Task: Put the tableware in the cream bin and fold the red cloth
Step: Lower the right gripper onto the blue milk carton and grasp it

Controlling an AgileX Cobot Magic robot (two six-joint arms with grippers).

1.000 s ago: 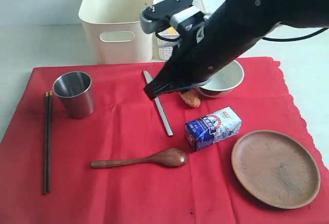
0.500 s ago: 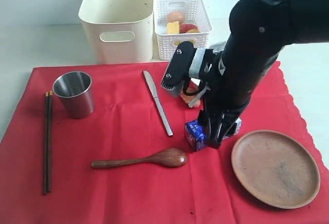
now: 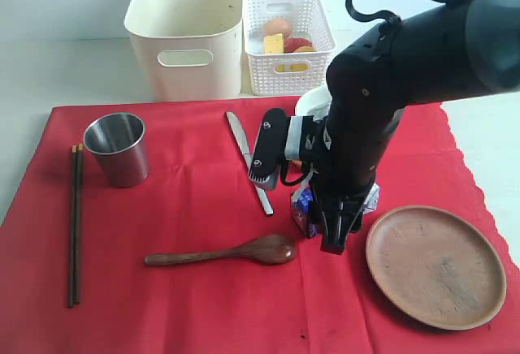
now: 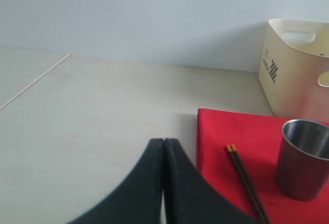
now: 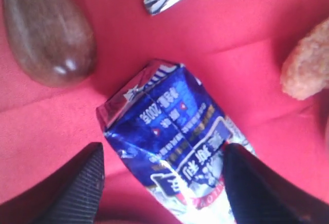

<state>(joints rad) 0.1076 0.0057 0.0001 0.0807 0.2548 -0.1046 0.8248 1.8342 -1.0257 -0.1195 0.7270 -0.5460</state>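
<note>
My right gripper [image 3: 333, 239] [image 5: 164, 183] stands open over the red cloth [image 3: 179, 305], its jaws on either side of a blue milk carton [image 5: 169, 126] with a gap on one side. The wooden spoon [image 3: 227, 252] and the knife [image 3: 246, 157] lie just left of it, the round wooden plate [image 3: 435, 266] to its right. The steel cup [image 3: 118, 148] and the chopsticks [image 3: 75, 224] are at the cloth's left. The cream bin [image 3: 187, 33] stands behind the cloth. The arm hides most of the bowl. My left gripper [image 4: 163, 143] is shut and empty beside the cloth's corner.
A white lattice basket [image 3: 288, 41] holding food stands right of the bin. A browned piece of food [image 5: 307, 64] lies on the cloth close to the carton. In the left wrist view the cup [image 4: 303, 157], chopsticks [image 4: 247, 180] and bin [image 4: 298, 70] show.
My right arm has swung from in front of the basket down to the milk carton, and its jaws have opened. The bowl is now behind the arm.
</note>
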